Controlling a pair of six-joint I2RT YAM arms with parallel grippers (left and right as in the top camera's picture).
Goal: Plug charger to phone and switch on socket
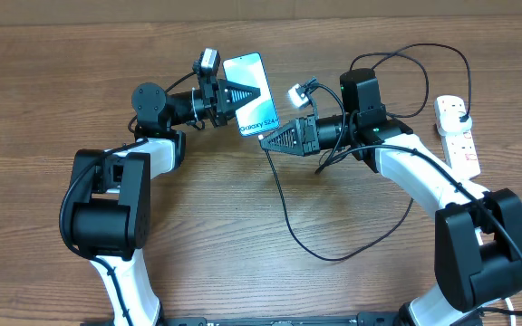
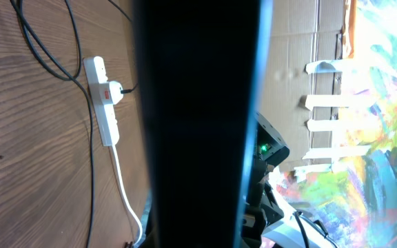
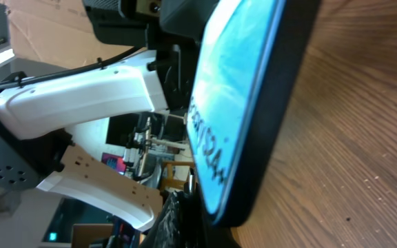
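**Phone held at far centre, cable end brought to its near edge**

The left gripper [image 1: 240, 93] reaches in from the left and clamps across the middle of the phone [image 1: 259, 116], one dark wedge-shaped finger lying over the lit screen. The phone is held above the far centre of the table [image 1: 62, 54], its long axis slightly slanted, screen up, with dark lettering at its near end. From the left wrist, the phone [image 2: 198, 124] is a broad black band filling the middle of the view. It is raised well clear of the wood.

The right gripper [image 1: 266, 141] comes in from the right, its tip just at the middle of the phone's near edge. Its fingers look drawn together into a wedge, and the charger [image 1: 284, 206] leaves from under the tip, but the connector is hidden, so I cannot tell whether it is pinched. From the right wrist, the phone [image 3: 233, 103] slants through the middle of the frame, very close, its screen and side edge showing.

The cable runs toward the near side, loops and curves back right under the right arm. The socket [image 1: 465, 145] lies at the far right, well apart from the phone, with a plug seated near its far end. The left wrist view shows the socket [image 2: 102, 103] with its white cord [image 2: 123, 193] trailing away.
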